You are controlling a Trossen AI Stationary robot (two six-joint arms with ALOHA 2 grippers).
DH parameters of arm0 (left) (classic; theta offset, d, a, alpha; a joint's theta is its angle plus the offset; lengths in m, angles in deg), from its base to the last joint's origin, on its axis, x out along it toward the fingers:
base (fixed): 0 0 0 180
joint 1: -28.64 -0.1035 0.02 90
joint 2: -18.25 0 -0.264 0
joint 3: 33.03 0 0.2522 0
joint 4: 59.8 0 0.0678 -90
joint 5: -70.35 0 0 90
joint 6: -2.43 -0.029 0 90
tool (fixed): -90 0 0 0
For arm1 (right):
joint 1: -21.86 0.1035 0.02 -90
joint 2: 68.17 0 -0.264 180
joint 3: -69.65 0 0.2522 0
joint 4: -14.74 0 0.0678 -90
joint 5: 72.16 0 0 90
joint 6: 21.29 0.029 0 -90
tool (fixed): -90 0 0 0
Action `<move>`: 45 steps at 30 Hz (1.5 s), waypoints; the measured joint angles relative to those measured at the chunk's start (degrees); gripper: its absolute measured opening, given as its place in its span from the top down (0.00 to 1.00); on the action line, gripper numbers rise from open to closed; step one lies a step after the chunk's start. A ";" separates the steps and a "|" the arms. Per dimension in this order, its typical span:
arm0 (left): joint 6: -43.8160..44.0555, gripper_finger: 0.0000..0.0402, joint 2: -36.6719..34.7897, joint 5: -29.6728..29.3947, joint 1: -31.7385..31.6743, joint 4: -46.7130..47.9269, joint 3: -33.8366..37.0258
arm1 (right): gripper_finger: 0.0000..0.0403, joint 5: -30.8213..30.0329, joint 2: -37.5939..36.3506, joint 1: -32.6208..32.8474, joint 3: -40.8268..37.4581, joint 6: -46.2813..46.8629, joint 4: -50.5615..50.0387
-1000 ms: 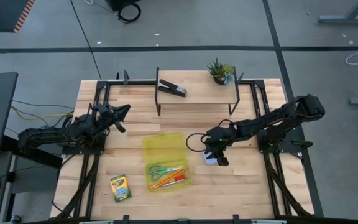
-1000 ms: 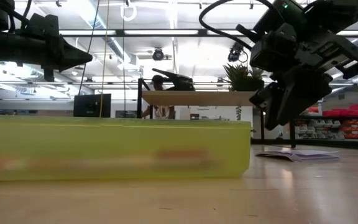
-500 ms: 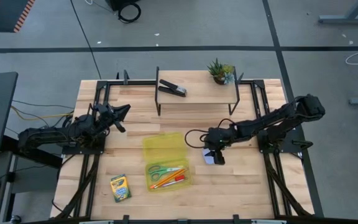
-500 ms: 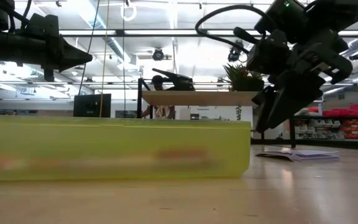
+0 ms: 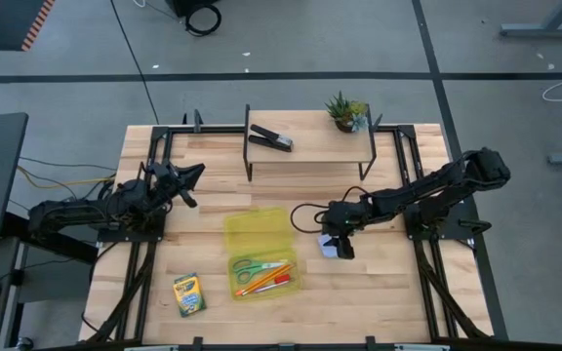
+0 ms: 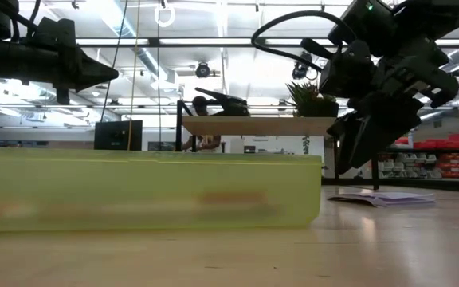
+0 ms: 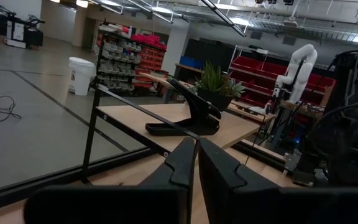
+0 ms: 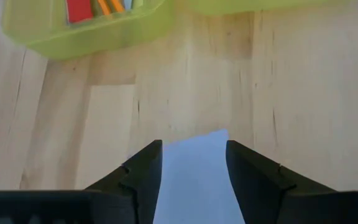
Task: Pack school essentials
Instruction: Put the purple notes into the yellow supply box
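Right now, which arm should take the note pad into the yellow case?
Right. The right gripper hangs open directly over the note pad, beside the yellow case. The left gripper waits shut near the table's far left.

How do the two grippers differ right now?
The right gripper is open, pointing down over the note pad beside the yellow case. The left gripper is shut, empty, level, raised at the table's left side, facing the stapler. Neither holds anything.
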 joint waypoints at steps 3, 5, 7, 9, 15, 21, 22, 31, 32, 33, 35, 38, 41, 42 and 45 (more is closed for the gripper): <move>0.00 0.92 0.00 0.02 0.01 0.00 -0.01 | 0.54 1.25 0.02 0.00 0.00 -2.51 -0.81; 0.02 0.91 0.00 0.00 -0.01 0.00 -0.01 | 0.54 2.31 0.02 0.00 0.00 -4.20 -1.02; 0.00 0.90 -0.01 0.00 -0.01 0.00 0.01 | 0.53 3.22 0.02 -0.04 0.00 -5.42 -1.18; 0.00 0.90 0.00 0.01 0.01 0.00 -0.01 | 0.50 3.75 0.02 -0.04 0.00 -6.14 -1.19; 0.01 0.93 -0.01 0.00 -0.01 0.00 0.00 | 0.37 3.83 0.02 -0.04 0.00 -7.33 -1.27; 0.00 0.92 0.00 0.02 -0.01 0.00 -0.01 | 0.22 3.72 0.02 -0.04 0.00 -8.00 -2.45; 0.00 0.92 0.00 0.00 0.00 0.00 0.01 | 0.20 3.40 0.02 -0.04 -0.16 -8.53 -2.52; 0.00 0.91 0.00 0.00 -0.01 0.00 -0.01 | 0.15 2.69 0.00 -0.04 -5.45 -10.69 0.56; 0.00 0.92 -0.01 0.02 -0.01 0.00 -0.01 | 0.15 2.67 -0.05 -0.04 -5.88 -11.02 1.22; 0.00 0.92 -0.01 0.00 -0.01 0.00 0.01 | 0.15 2.59 -0.08 -0.04 -6.27 -11.92 1.78; 0.01 0.93 -0.01 0.00 -0.01 0.00 -0.01 | 0.15 1.67 -0.12 0.01 -6.75 -14.44 2.25; 0.02 0.93 0.00 0.00 0.01 0.00 -0.01 | 0.15 1.24 -0.13 0.00 -7.04 -18.58 2.20; 0.00 0.92 0.00 0.00 0.01 0.00 -0.01 | 0.18 1.69 -0.11 -0.02 -7.13 -20.65 2.08; 0.00 0.91 -0.01 0.01 0.00 0.00 0.01 | 0.19 1.90 -0.11 -0.15 -7.13 -20.46 2.09; 0.01 0.90 -0.01 0.00 -0.01 0.00 -0.01 | 0.26 2.40 -0.11 -0.23 -7.13 -18.77 2.23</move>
